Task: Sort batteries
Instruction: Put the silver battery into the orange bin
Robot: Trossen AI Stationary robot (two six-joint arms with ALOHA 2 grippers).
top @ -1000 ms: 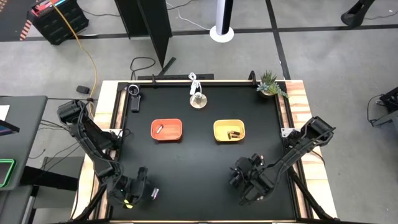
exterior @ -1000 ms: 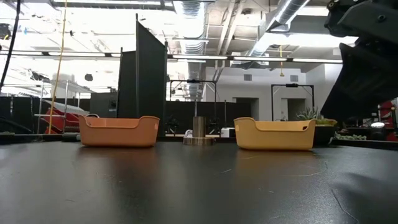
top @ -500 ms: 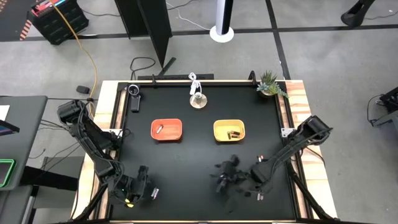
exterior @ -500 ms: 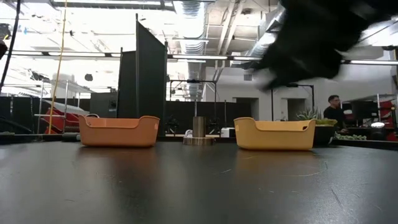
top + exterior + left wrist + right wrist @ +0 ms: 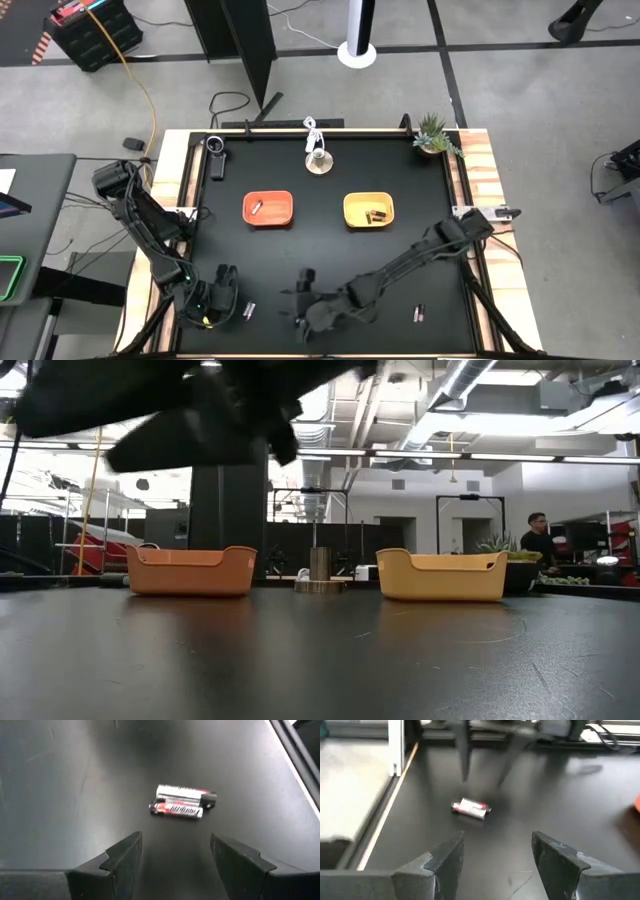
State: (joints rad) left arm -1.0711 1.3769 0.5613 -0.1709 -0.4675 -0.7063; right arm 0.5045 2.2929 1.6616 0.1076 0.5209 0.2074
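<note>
Two silvery-white batteries with red print lie side by side on the black table near its near-left corner. My left gripper is open just short of them. My right gripper is open too. It reaches in from the table's right and faces the same batteries from a distance. Two part-dark, part-silvery batteries lie side by side near the near edge on the right. The orange tray holds a silvery battery. The yellow tray holds dark ones.
A round metal-and-wood object with a white cable stands at the far edge, with a small plant at the far-right corner and a camera at the far left. Both trays sit mid-table. A person is in the room behind.
My right arm has swept fast along the near edge from the table's near-right area toward its left, stretching out low across the table. The two batteries on the right, which the gripper covered a second ago, now lie in the open.
</note>
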